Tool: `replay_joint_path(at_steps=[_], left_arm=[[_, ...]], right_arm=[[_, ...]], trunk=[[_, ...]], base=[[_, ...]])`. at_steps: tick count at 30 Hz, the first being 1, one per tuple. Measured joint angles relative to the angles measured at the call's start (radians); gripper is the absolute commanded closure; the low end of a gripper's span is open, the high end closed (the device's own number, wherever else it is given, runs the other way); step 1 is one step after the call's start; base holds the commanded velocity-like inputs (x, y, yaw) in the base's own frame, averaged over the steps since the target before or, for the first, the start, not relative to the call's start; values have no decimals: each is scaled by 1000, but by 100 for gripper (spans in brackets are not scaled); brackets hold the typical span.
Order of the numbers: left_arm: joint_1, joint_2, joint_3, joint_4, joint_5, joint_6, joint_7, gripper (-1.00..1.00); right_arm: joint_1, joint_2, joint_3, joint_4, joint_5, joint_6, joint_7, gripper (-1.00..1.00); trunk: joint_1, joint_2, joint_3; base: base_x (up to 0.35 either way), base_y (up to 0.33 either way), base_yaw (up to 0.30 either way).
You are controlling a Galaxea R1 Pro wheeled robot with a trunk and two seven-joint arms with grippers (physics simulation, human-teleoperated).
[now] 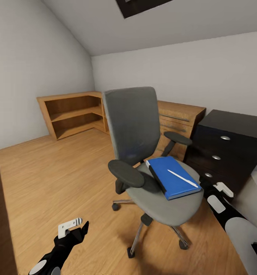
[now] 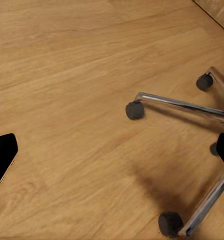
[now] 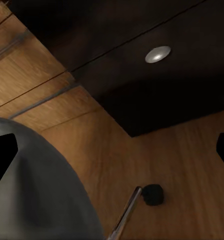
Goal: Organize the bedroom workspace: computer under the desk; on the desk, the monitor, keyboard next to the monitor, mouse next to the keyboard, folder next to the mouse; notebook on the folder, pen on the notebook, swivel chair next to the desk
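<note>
Centrally, the bright blue rectangular folder [image 1: 171, 177] with a dark spine edge lies flat on the seat of the grey upholstered swivel chair [image 1: 134, 126], just right of frame centre in the head view. A thin white pen [image 1: 182, 178] rests diagonally on the folder's cover. A pale edge shows at the folder's far corner; what it belongs to cannot be told. The chair has a tall back, black padded armrests and a chrome star base on black casters [image 2: 135, 110], standing on the oak plank floor [image 1: 56, 172]. In the right wrist view the seat's grey edge [image 3: 42, 190] fills the lower left, with one caster [image 3: 153, 194] below it.

To the right of the chair, at the frame's right edge, stands the dark drawer unit [image 1: 228, 147] of the desk, with round silver knobs [image 3: 158, 54]. Behind the chair, low oak cabinets [image 1: 73, 112] run along the pale grey walls under the sloped ceiling.

The right gripper [image 1: 216, 191] hangs just beside the seat's right rim, near the folder's near corner; its fingers stand wide apart and hold nothing. The left gripper [image 1: 77, 227] sits at lower left over bare floor, well apart from the chair, likewise spread open and empty.
</note>
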Motion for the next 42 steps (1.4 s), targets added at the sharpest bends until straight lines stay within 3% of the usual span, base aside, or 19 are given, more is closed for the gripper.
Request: replay_joint_path(at_steps=[4,6,16,35,36,38,39,42], left_arm=[[0,0,0,0,0,0,0,-100],[0,0,0,0,0,0,0,-100],[0,1,0,0,-1,0,-1,-100],[0,1,0,0,0,2,-1,-100],[0,1,0,0,0,1,-1,-100],[0,2,0,0,0,1,-1,-100],[0,2,0,0,0,1,0,-100],[0,1,0,0,0,1,-1,-100]], right_arm=[[0,32,1,-2,0,-21,1,-100],[0,31,3,-22,0,32,1,-100],[1,30,8,-2,-5,34,2,-100],[2,40,13,-11,-9,34,2,-100],[3,88,14,-7,-5,33,3,-100],[3,102,14,-6,-4,32,3,-100],[5,140,5,-4,2,-16,2,-100],[11,169,9,-11,5,-23,31,-100]], trunk=[[0,0,-1],[0,0,-1],[0,0,-1],[0,0,-1],[0,0,-1],[0,0,-1],[0,0,-1],[0,0,-1]], base=[[0,0,60],[0,0,10],[-18,0,1],[-303,0,0],[-14,0,0],[-6,0,0],[0,0,0],[0,0,0]])
